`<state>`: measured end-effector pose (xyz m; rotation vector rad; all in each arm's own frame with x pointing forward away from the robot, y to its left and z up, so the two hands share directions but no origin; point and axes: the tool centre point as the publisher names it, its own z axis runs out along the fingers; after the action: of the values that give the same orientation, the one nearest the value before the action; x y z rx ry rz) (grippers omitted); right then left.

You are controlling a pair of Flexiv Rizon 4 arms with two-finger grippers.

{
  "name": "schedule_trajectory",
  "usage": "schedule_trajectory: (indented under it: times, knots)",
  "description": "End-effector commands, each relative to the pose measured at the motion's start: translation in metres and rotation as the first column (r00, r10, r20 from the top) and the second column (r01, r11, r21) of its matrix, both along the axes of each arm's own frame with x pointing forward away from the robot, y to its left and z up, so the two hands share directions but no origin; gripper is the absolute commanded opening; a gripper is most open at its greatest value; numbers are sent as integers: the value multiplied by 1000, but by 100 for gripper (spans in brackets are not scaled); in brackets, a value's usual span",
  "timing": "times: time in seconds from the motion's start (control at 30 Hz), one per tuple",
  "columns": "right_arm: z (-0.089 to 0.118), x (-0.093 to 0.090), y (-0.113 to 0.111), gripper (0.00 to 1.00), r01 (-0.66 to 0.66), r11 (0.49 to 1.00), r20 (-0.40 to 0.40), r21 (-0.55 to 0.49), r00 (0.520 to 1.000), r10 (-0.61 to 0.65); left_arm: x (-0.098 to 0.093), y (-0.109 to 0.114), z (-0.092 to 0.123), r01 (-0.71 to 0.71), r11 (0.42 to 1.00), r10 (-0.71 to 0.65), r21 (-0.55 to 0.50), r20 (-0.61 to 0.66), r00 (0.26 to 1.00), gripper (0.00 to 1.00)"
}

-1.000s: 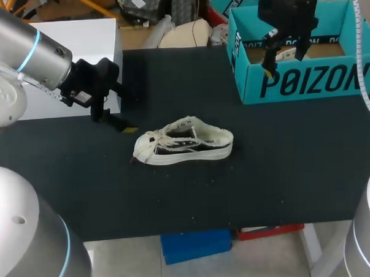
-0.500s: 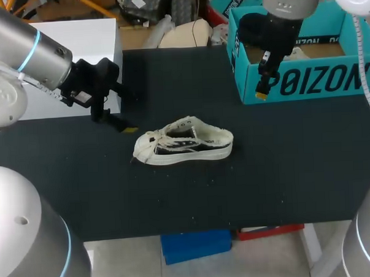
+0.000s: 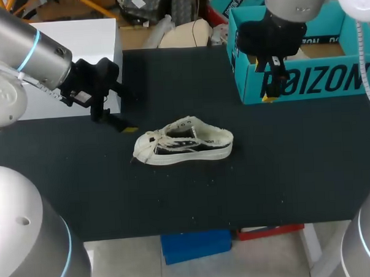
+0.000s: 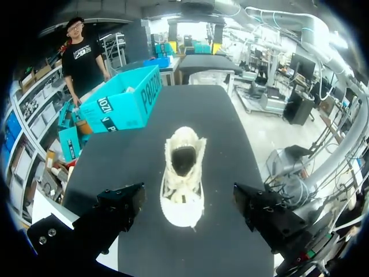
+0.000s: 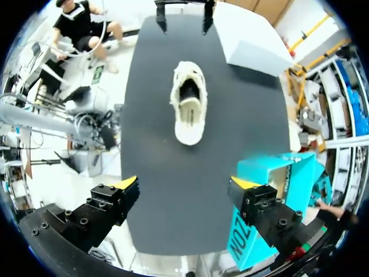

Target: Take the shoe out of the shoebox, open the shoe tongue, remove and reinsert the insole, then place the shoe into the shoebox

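Observation:
A white low sneaker (image 3: 183, 141) lies on its sole in the middle of the black table, its toe toward my left arm. The left wrist view looks along the sneaker (image 4: 183, 173), which lies just ahead of my open left gripper (image 4: 187, 194); nothing touches its fingers. In the head view the left gripper (image 3: 117, 122) hovers left of the toe. My right gripper (image 3: 270, 90) hangs open and empty at the front wall of the teal shoebox (image 3: 305, 81). Farther ahead of the right gripper (image 5: 184, 184) lies the sneaker (image 5: 188, 104), with the shoebox (image 5: 271, 170) beside one finger.
A white box (image 3: 77, 54) stands at the table's back left, behind my left gripper. The shoebox stands at the back right corner. Bare black tabletop (image 3: 266, 178) spreads in front of and to the right of the sneaker.
My right gripper has come out from over the shoebox, moving left and forward to its front wall. The left arm and the sneaker have not moved.

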<state>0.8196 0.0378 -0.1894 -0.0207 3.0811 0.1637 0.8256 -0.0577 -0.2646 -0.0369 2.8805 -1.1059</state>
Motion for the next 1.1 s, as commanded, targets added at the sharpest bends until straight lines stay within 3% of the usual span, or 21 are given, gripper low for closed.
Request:
schedule_trajectory:
  times: [0.03, 0.2, 0.67, 1.1]
  knots:
    - [-6, -1, -1, 100, -1, 999, 13, 45, 1000, 0, 0, 0, -1, -1, 1000, 1, -1, 4, 1000, 100]
    - [-34, 0, 17, 100, 55, 993, 9, 103, 998, -56, 0, 0, -1, -1, 1000, 1, -1, 4, 1000, 100]
    - [-94, 10, 63, 100, 33, 963, 8, 269, 999, -37, 0, 0, -1, -1, 1000, 1, -1, 4, 1000, 100]
    - [-126, 17, 68, 100, 45, 916, -23, 399, 999, -39, 0, 0, -1, -1, 1000, 1, -1, 4, 1000, 100]
